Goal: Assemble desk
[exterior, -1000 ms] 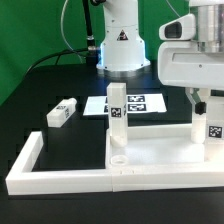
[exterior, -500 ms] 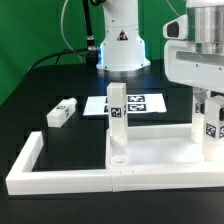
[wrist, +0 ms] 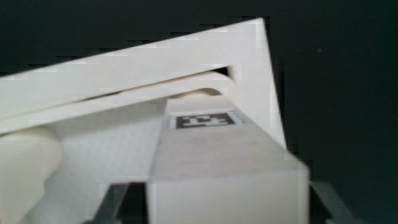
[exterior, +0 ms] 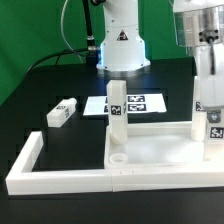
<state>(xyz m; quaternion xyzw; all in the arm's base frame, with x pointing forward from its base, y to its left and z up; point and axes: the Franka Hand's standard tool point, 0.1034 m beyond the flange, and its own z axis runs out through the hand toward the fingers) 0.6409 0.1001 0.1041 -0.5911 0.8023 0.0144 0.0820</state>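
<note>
The white desk top [exterior: 160, 150] lies flat inside the border frame. One white tagged leg [exterior: 117, 108] stands upright at its far left corner. A second leg [exterior: 61, 112] lies loose on the black table at the exterior view's left. My gripper [exterior: 212, 110] hangs over the top's right end and is shut on a third leg [exterior: 213, 130], held upright on the tray. In the wrist view this leg [wrist: 222, 150] fills the space between my fingers [wrist: 125, 200], with the desk top's rim [wrist: 160, 70] below. The fourth leg stands upright at the top's far right corner.
The marker board [exterior: 138, 103] lies behind the desk top, in front of the robot base [exterior: 122, 45]. Long white frame bars [exterior: 55, 178] run along the front and left. The table's left edge meets a green backdrop.
My hand has turned about its vertical axis above the held leg, and its body now looks narrower and higher. The leg stays at the same right-hand spot. The desk top and its standing legs have shifted slightly back.
</note>
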